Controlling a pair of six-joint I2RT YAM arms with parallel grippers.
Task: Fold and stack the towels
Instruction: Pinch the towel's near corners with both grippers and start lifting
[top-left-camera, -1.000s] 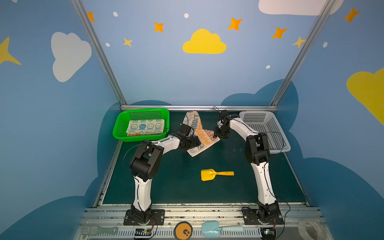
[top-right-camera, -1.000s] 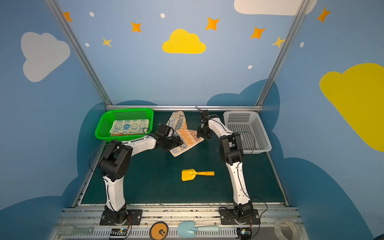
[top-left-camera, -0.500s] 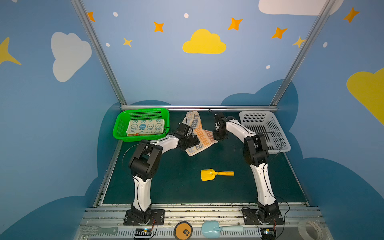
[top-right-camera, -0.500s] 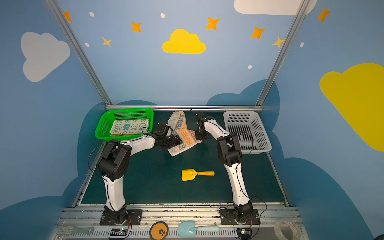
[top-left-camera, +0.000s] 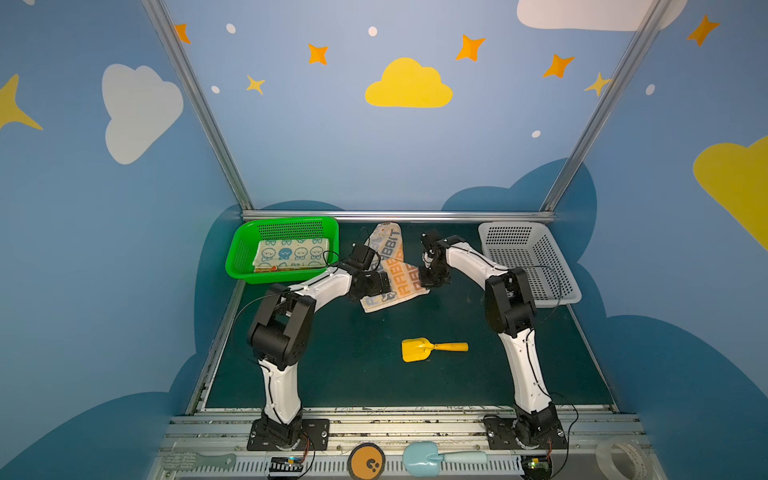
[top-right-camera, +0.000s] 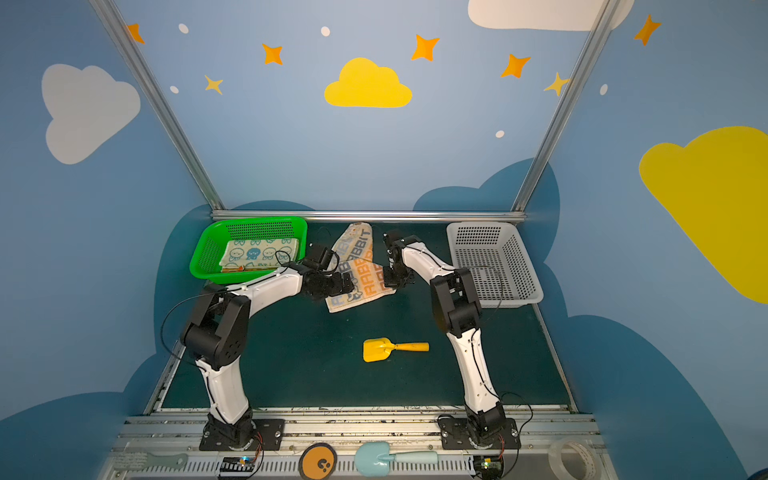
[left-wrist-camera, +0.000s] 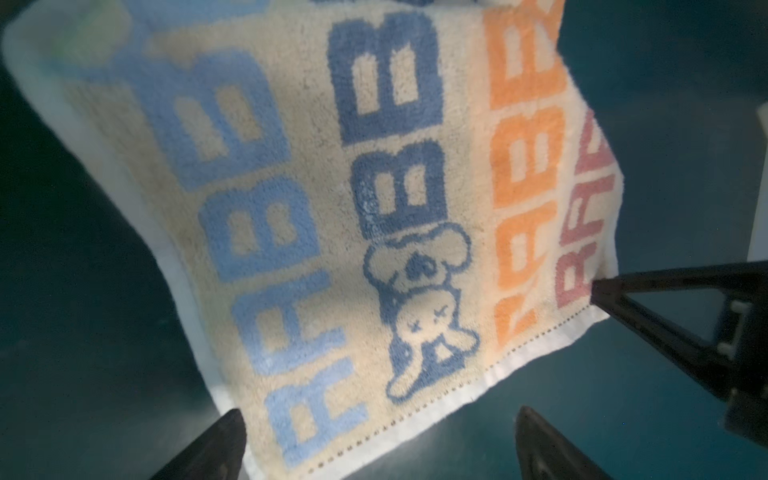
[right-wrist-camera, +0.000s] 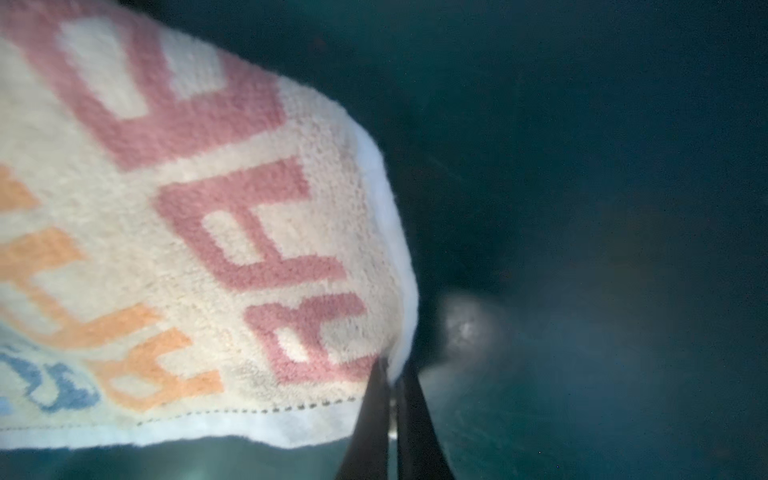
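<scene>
Towel (left-wrist-camera: 374, 187): cream, block-lettered.
Left: my left gripper (left-wrist-camera: 378, 415) spread wide, hem just ahead, gripping nothing.
Right: my right gripper (right-wrist-camera: 394, 374) pinched tight on its corner.

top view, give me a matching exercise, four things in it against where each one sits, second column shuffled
Things
1. lettered towel
2. blue-face towel
3. yellow shovel
4. white basket

Places
A. inside the green basket
B. at the far right corner of the mat
C. alone on the mat, nearer the front edge
D. at the back middle of the mat, one corner pinched by the right gripper

Pairs: 1-D, 2-A, 3-C, 4-B
</scene>
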